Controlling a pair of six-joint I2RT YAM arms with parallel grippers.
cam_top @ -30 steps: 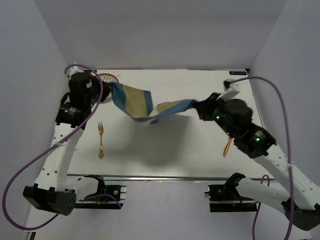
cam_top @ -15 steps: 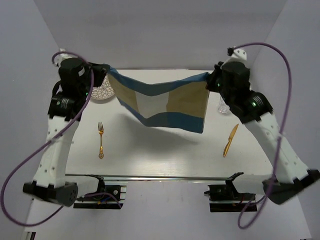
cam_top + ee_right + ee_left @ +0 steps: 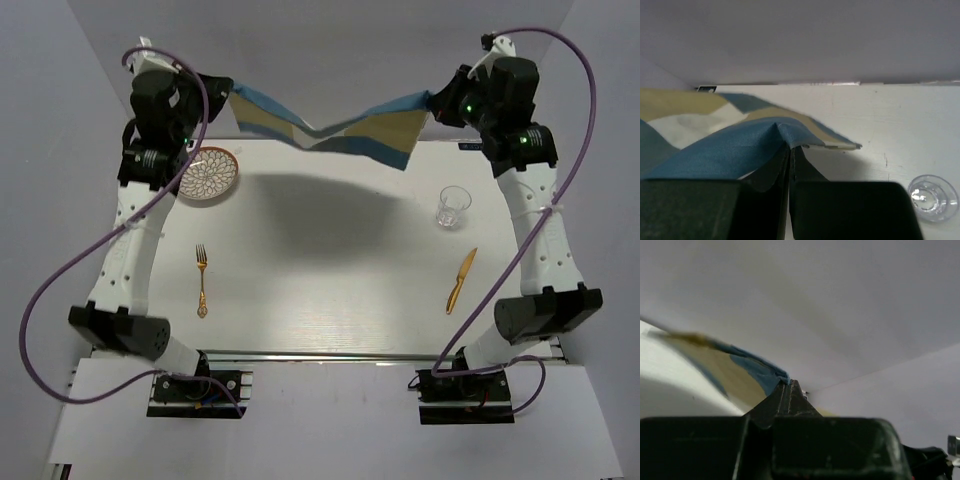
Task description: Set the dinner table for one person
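While pinched at both ends, cloth placemat (image 3: 370, 132) sags.

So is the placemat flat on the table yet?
No, it's airborne: the placemat sags between the left claw and right claw, each pinching an end, its shadow on the table.

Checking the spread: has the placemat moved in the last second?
Yes. The placemat lifted and shifted toward the far edge of the dinner table, away from the fork.

Both arms have risen and swung toward the far edge of the desk. The placemat (image 3: 330, 125), previously held lower over the desk (image 3: 330, 260), now sags between the left end effector (image 3: 220, 87) and the right end effector (image 3: 438, 102). The plate (image 3: 208, 173) and the glass (image 3: 452, 207) are now fully exposed.
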